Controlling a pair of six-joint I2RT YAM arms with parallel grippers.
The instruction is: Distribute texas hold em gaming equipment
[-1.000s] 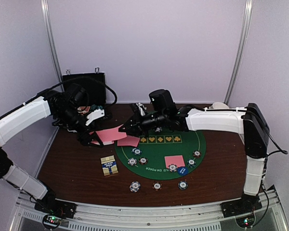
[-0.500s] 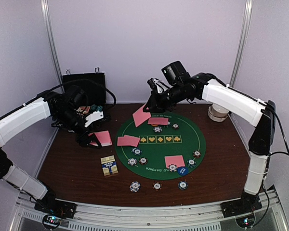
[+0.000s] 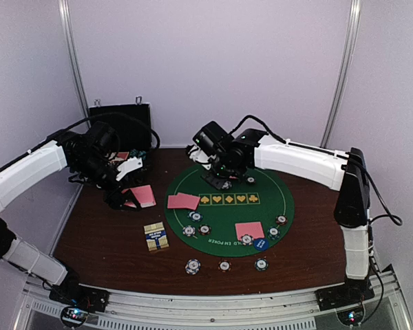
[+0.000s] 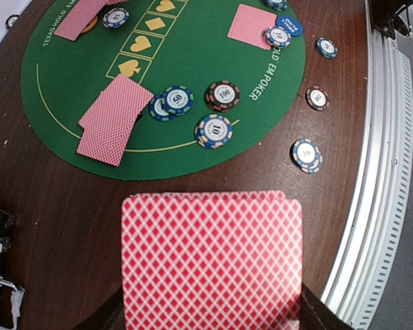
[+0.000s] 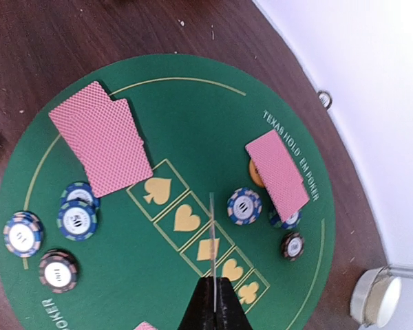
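My left gripper [image 3: 127,196] grips a deck of pink-backed cards [image 4: 212,258], held above the brown table left of the green mat [image 3: 227,210]; its fingers are hidden under the deck. My right gripper [image 5: 213,283] is shut on a single card [image 5: 212,234], seen edge-on, above the row of suit boxes; in the top view it [image 3: 219,173] hangs over the mat's far part. Card pairs lie at the mat's left [image 3: 184,201], near side [image 3: 249,229] and far side [image 5: 279,175]. Striped chips [image 3: 195,216] sit by each pair. A blue marker disc [image 3: 261,243] and an orange disc [image 5: 255,173] lie by the cards.
Three chips [image 3: 224,265] lie on the table near the mat's front edge. A yellow-blue card box [image 3: 155,236] lies left of the mat. The black case [image 3: 120,124] stands open at the back left. A white bowl [image 5: 375,295] sits beyond the mat's far right.
My right gripper took a card from the deck, swung it up toward the back and now holds it lower over the mat's far centre. My left gripper kept the deck, shifting slightly.
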